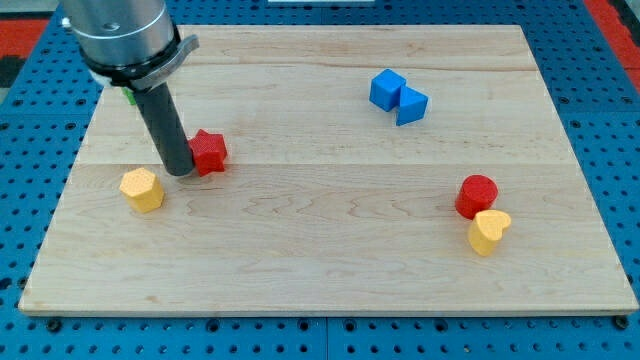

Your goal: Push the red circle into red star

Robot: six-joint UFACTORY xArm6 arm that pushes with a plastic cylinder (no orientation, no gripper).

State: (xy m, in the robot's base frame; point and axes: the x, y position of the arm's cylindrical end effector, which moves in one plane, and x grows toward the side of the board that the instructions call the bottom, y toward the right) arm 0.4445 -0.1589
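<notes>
While my tip rests against the red star, on its side toward the view's left, the red circle sits well apart from the star toward the view's right, touching a yellow heart. I carry no jaws, only the rod. A yellow block lies near the star, and two blue blocks sit well apart from it.

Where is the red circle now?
The red circle sits at the view's right, touching the yellow heart below it, far from the red star and my tip.
</notes>
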